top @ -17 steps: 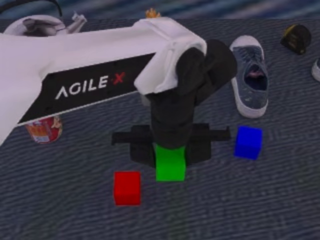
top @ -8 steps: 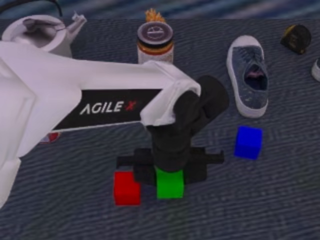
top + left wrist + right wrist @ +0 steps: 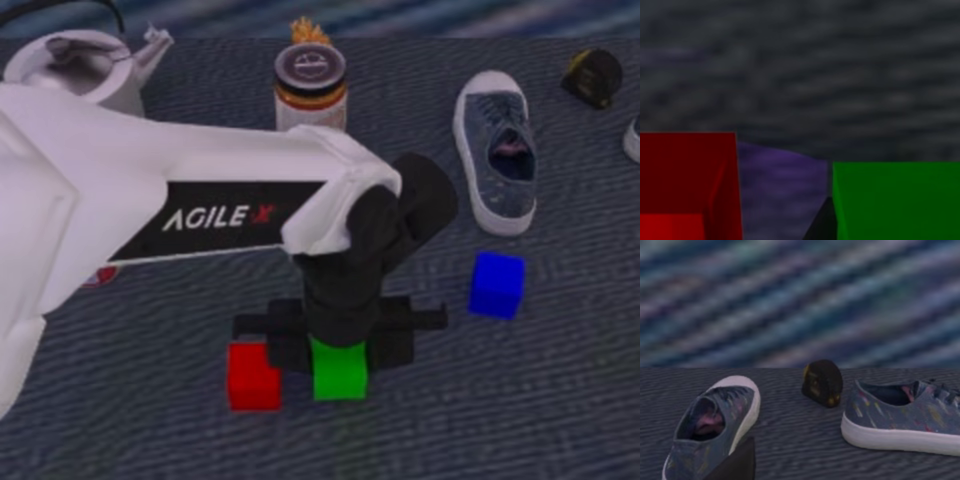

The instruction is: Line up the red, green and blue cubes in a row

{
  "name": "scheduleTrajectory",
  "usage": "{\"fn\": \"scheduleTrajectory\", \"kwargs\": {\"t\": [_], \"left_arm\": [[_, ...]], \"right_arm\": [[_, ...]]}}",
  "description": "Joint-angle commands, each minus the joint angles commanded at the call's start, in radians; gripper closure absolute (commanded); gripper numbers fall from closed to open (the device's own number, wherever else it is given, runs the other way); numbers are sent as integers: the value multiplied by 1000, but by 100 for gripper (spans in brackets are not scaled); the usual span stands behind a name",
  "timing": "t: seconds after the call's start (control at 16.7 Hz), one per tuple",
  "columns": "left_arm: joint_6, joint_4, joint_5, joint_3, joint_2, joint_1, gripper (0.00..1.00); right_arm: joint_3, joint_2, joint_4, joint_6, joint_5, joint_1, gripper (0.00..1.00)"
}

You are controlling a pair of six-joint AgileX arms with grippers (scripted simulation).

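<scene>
Dark ribbed table, shoe (image 3: 495, 150) and jar (image 3: 310, 85) at back. My left gripper (image 3: 340, 345) sits low over the green cube (image 3: 340, 372), fingers closed on it, just beside the red cube (image 3: 253, 377): two nearly lined up. Blue cube (image 3: 497, 285) well apart to the right, not yet placed. Right arm out of top view. Arm reads "AGILE X".

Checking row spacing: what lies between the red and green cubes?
Only a narrow strip of table with a gripper finger in it separates the red cube and green cube, seen in the left wrist view.
</scene>
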Motion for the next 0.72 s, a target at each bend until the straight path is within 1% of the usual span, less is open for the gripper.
{"fn": "scheduleTrajectory", "kwargs": {"t": [0.54,0.6,0.72], "left_arm": [[0,0,0,0,0,0,2],[0,0,0,0,0,0,0],[0,0,0,0,0,0,0]], "right_arm": [[0,0,0,0,0,0,0],[0,0,0,0,0,0,0],[0,0,0,0,0,0,0]]}}
